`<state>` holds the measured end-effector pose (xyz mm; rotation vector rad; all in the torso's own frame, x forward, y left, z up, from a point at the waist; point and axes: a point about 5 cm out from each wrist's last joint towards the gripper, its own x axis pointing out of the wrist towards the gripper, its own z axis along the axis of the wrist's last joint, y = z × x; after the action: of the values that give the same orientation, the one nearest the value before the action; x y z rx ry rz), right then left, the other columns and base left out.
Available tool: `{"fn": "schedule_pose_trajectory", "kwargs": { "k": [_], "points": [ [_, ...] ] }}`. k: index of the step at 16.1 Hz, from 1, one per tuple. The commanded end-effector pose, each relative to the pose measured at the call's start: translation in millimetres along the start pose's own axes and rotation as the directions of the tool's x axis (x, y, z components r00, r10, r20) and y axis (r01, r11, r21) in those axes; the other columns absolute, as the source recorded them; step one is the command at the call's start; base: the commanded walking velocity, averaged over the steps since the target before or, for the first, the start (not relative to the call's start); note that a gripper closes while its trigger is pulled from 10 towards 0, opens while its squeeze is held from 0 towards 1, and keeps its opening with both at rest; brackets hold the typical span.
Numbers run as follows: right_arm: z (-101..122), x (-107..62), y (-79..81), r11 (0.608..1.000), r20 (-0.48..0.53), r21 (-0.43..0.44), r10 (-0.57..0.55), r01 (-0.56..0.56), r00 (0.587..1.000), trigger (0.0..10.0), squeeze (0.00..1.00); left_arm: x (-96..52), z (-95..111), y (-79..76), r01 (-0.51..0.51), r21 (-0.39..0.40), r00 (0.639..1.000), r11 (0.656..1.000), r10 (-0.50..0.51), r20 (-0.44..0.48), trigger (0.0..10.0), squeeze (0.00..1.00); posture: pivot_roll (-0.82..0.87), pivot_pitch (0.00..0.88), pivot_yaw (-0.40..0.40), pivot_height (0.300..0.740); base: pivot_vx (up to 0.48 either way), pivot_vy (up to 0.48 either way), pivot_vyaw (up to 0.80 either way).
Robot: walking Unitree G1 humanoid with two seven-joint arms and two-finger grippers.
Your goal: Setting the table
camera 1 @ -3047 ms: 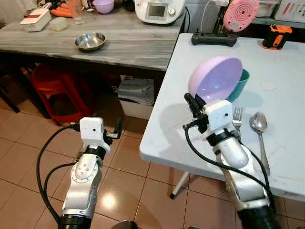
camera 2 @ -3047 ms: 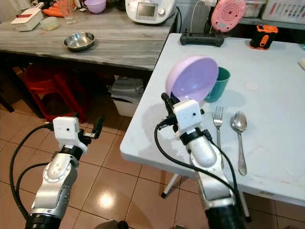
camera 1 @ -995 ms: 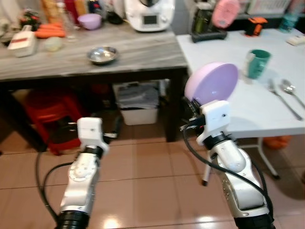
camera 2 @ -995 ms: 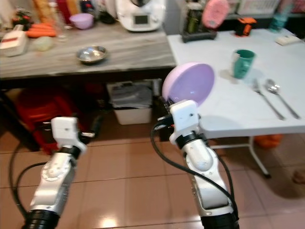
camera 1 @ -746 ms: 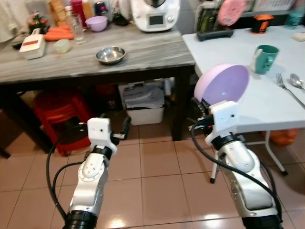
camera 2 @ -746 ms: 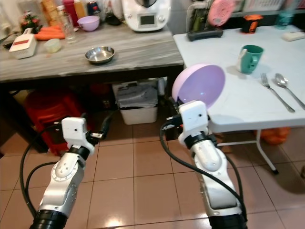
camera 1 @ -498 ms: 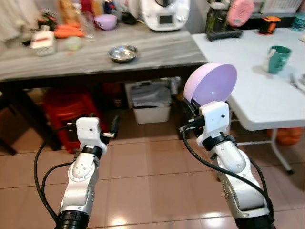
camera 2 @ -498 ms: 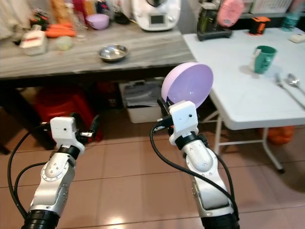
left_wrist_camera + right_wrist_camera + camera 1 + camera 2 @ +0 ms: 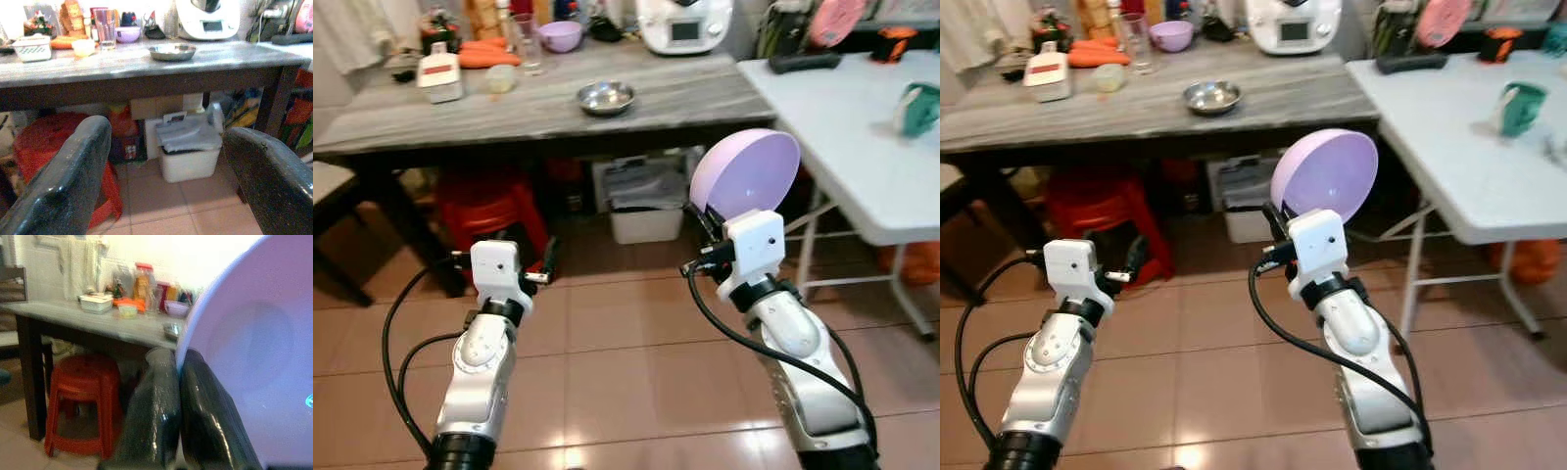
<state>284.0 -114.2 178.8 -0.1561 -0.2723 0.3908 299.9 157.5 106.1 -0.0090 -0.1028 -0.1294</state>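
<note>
The right tool is clenched on the rim of the lilac bowl, holding it tilted on edge in the air over the tiled floor, with both fingers pinching the rim. The white bench lies well off to this tool's right and carries a green cup. Ahead of the tool stands the grey bench with a steel bowl and a small purple bowl. The left tool hangs released and empty, fingers spread. My judgement: the bowl is not yet set down, so placing it remains, and further pieces may follow
</note>
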Motion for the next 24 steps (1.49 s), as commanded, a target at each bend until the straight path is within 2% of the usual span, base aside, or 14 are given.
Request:
{"fn": "schedule_pose_trajectory", "kwargs": {
  "k": [1, 5, 11, 19, 24],
  "points": [
    [6.2, -0.4, -3.9, 1.000, 0.031, -0.007, -0.014, 0.014, 0.999, 10.0, 0.00, 0.1, 2.5, -6.0, 0.038, 0.009, 0.999, 0.999, -0.038, 0.013, 10.0, 0.00, -0.08, 0.079, 0.057, 0.740, 0.000, 0.000, 0.00],
    [7.2, 0.0, -2.7, 1.000, 0.036, -0.009, -0.008, 0.008, 0.999, 10.0, 0.00, -0.1, 3.0, -3.5, 0.040, 0.010, 0.999, 0.999, -0.040, 0.017, 10.0, 0.00, -0.08, 0.078, 0.060, 0.740, 0.000, 0.000, 0.00],
    [8.6, 0.3, -1.8, 1.000, 0.045, -0.005, 0.000, 0.000, 0.999, 10.0, 0.00, 0.5, 3.7, -3.8, 0.052, 0.015, 0.998, 0.999, -0.052, 0.021, 10.0, 0.00, -0.08, 0.078, 0.065, 0.740, 0.270, 0.000, 0.00],
    [9.2, -0.2, -1.8, 1.000, 0.048, -0.008, 0.002, -0.001, 0.999, 10.0, 0.00, 1.1, 3.4, -6.8, 0.063, 0.009, 0.998, 0.998, -0.064, 0.022, 10.0, 0.00, -0.09, 0.077, 0.065, 0.740, 0.323, 0.000, 0.53],
    [9.3, -0.8, -2.4, 1.000, 0.047, -0.003, -0.003, 0.003, 0.999, 10.0, 0.00, 0.6, 2.9, -9.2, 0.070, 0.004, 0.997, 0.998, -0.070, 0.021, 10.0, 0.00, -0.09, 0.077, 0.061, 0.740, 0.329, 0.000, 0.00]
  ]
}}
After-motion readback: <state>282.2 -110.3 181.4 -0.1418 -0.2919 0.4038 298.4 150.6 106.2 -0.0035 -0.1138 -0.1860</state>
